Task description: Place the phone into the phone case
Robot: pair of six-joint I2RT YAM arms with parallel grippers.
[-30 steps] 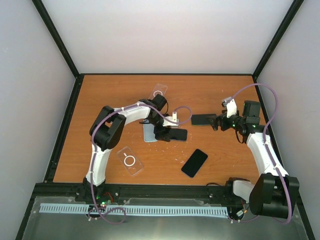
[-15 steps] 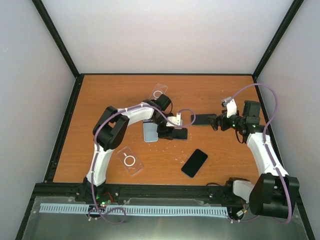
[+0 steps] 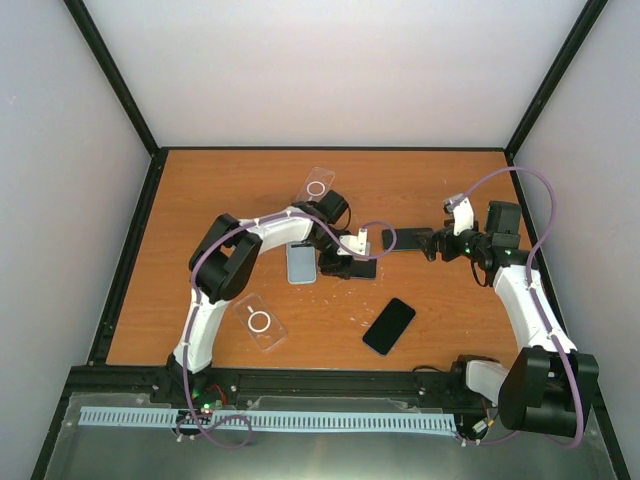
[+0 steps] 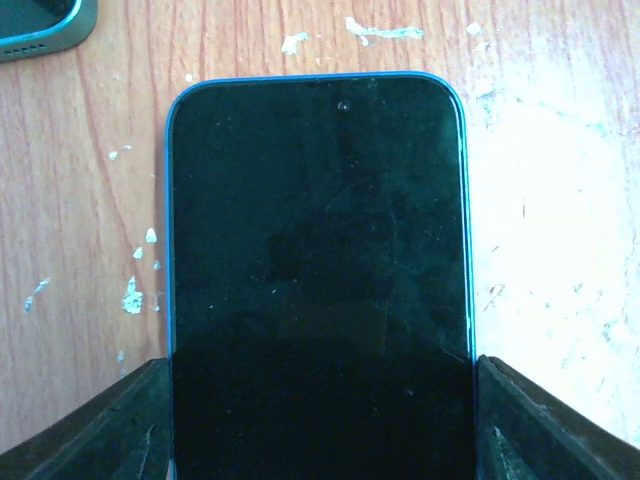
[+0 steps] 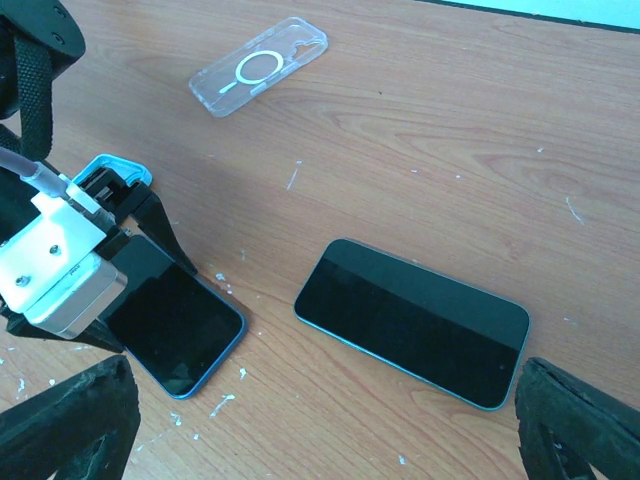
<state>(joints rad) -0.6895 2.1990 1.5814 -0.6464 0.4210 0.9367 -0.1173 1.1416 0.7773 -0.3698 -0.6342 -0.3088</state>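
Note:
A blue-edged phone [image 4: 315, 260] lies face up on the wooden table, and my left gripper [image 4: 320, 425] is shut on it, one finger against each long side. From above, this phone [image 3: 360, 268] sits mid-table under the left gripper [image 3: 350, 267]. A second dark phone [image 5: 410, 320] with a teal edge lies flat just ahead of my right gripper [image 5: 325, 430], which is open and touches nothing. One clear phone case [image 3: 318, 185] with a white ring lies at the back. Another clear phone case [image 3: 259, 322] lies near the front left.
A black phone [image 3: 389, 326] lies at an angle near the front. A pale blue phone-shaped slab [image 3: 302, 263] lies beside the left wrist. The table [image 3: 200, 200] has black rails round its edges and white walls behind. White flecks mark the wood.
The left gripper has shifted slightly right and its fingers have narrowed onto the blue-edged phone's sides. The right arm and the other phones have not moved.

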